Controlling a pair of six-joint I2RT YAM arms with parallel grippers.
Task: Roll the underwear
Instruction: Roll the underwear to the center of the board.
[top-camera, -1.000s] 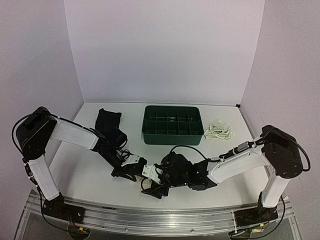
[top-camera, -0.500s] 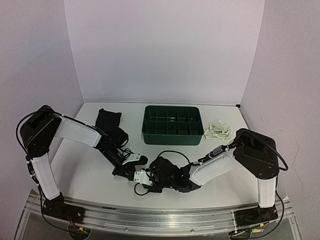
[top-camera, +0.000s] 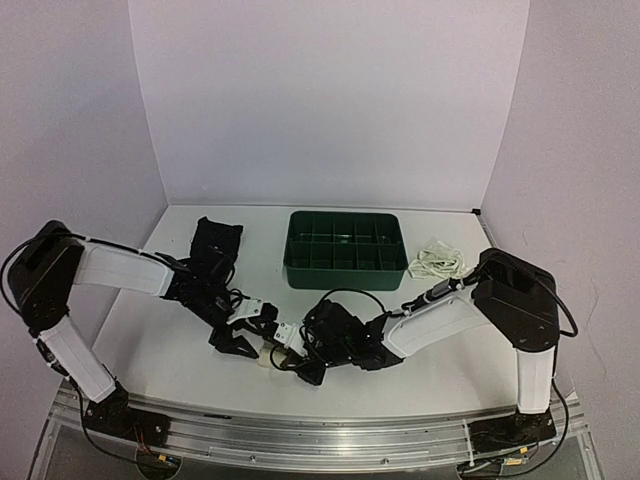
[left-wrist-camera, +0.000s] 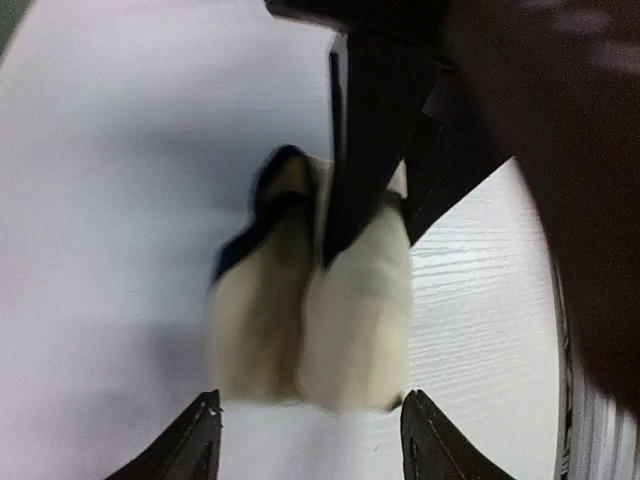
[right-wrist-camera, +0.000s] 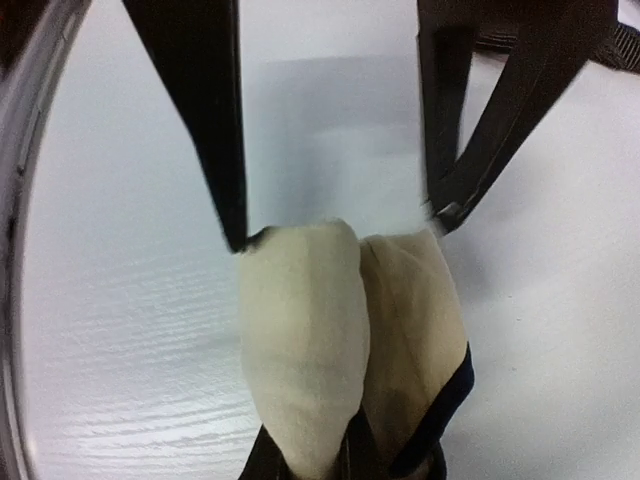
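Note:
The cream underwear with black trim (left-wrist-camera: 310, 310) lies folded into a thick two-lobed roll on the white table near the front edge (top-camera: 270, 356). My right gripper (right-wrist-camera: 345, 462) is shut on one end of it, and its dark fingers (left-wrist-camera: 365, 140) press into the crease between the lobes. My left gripper (left-wrist-camera: 312, 440) stands open just off the other end, touching nothing; its fingers (right-wrist-camera: 205, 120) frame the roll in the right wrist view. The black underwear (top-camera: 215, 243) lies at the back left. The white underwear (top-camera: 438, 262) sits crumpled at the back right.
A green divided tray (top-camera: 345, 250) stands at the back centre, between the black and white garments. Both forearms cross the near half of the table and meet by the metal front rail (top-camera: 330, 440). Purple walls close in the back and sides.
My left gripper has opened and let go of the cream roll, drawing back to the left. My right gripper has moved left and shut on the roll.

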